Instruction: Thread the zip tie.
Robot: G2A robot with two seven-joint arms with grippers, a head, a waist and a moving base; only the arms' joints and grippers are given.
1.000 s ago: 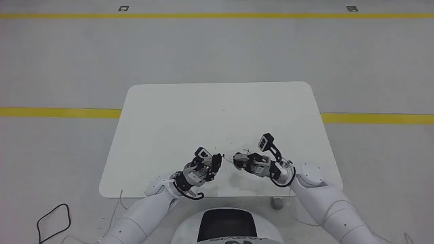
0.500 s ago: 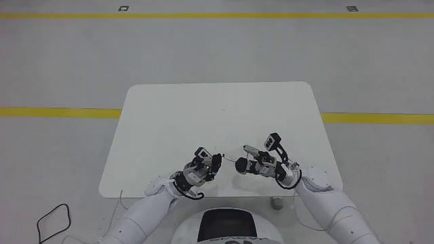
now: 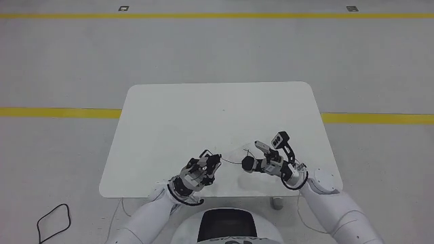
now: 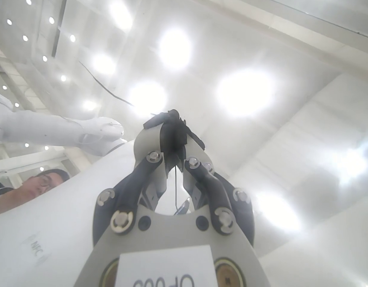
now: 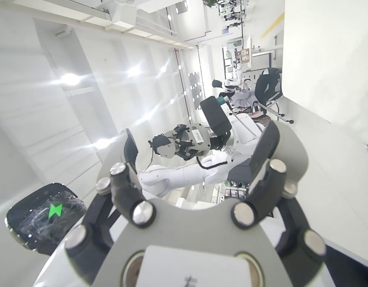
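My left gripper (image 3: pixel 211 162) hangs over the white table's (image 3: pixel 203 108) near edge, shut on the black zip tie (image 4: pixel 171 127). The tie's head sits pinched at the fingertips, and its thin tail (image 4: pixel 104 87) curves away into the air. In the top view the tail (image 3: pixel 230 156) reaches toward my right gripper (image 3: pixel 252 156), which stands open a short way to the right with nothing between its fingers. The right wrist view looks past its own open gripper (image 5: pixel 199 150) at the left gripper (image 5: pixel 160 146) farther off, with the tie hanging from it.
The white table has bare surface beyond both grippers. Its near edge (image 3: pixel 169 195) runs just under the arms. Yellow floor lines (image 3: pixel 61 112) cross the floor on either side of the table.
The right gripper has let go of the zip tie, opened and drawn back to the right. The left gripper has tilted slightly and still holds the tie.
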